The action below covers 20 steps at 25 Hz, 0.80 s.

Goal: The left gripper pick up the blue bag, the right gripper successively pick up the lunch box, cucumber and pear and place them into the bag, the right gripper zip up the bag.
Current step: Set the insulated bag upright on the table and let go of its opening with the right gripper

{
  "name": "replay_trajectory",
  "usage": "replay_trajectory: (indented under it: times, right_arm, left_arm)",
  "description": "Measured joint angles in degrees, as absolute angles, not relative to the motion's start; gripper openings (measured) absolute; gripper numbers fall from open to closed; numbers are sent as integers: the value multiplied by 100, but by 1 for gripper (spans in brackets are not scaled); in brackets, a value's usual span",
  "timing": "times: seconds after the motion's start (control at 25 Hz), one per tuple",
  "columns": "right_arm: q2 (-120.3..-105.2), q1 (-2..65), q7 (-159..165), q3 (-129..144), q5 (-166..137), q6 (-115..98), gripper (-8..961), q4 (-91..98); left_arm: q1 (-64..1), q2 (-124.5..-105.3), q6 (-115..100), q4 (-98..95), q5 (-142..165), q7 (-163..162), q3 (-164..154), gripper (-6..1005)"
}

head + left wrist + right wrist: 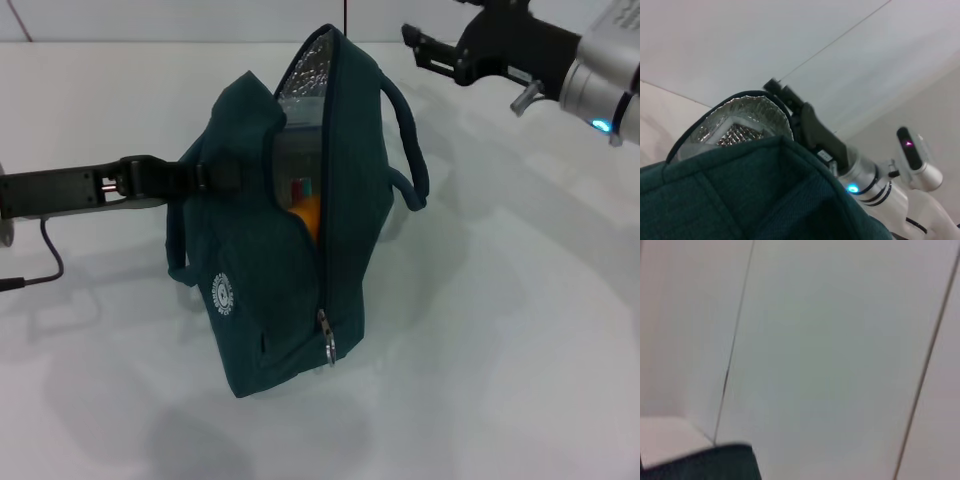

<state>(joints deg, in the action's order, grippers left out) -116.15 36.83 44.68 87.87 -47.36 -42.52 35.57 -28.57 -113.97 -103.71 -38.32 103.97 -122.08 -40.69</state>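
White table (520, 330) under everything. On it I've got the blue bag (250, 300) standing upright, mouth gaping along the zipper line, foil lining (310, 70) showing at the top. My left gripper (205, 177) comes in level from the left, fingers clamped on the bag's near handle at the upper left flank, so the bag body hangs right off the fingertips and extends below and beyond them. Left wrist view shows the teal fabric right under the camera and the foil-lined rim (740, 112) just past it. My right gripper (418, 47) is up in the air, well apart from the bag, beyond the far handle (410, 140) and to the right of the open mouth; fingers wide apart with nothing between them. Inside the opening, between the two gripper positions, I see the lunch box (298, 160) with its red-and-teal label, and just under it the pear (308, 213) as an orange patch. Zipper pull (327, 340) sits low on the bag front, far below both sets of fingers. Can't see the cucumber.
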Motion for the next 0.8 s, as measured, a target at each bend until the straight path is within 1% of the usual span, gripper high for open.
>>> replay_trajectory:
  times: [0.12,0.32,0.48,0.64,0.8]
  right_arm:
    - [-11615,3585,4513,8846,-4674,-4453,729,3587]
    - [-11605,2978,4556,9039,-4671,-5076,729,3904]
    - [-11587,2690,4774,9435,-4696,-5359,729,4030]
    - [-11593,2664,4797,9695,-4709,-5171,729,3997]
    - [-11605,2922,4773,9780,-4709,-4747,728,3904]
  left_arm:
    - [-2831,-11391,-10372,-3832,10396,-12209,-4069,53]
    - [-2809,-11390,-10368,-3820,10394,-12224,-4069,53]
    - [-2795,-11390,-10366,-3810,10378,-12248,-4063,53]
    - [-2848,-11391,-10363,-3773,10375,-12244,-4061,53]
    - [-2881,-11391,-10362,-3762,10374,-12223,-4060,53]
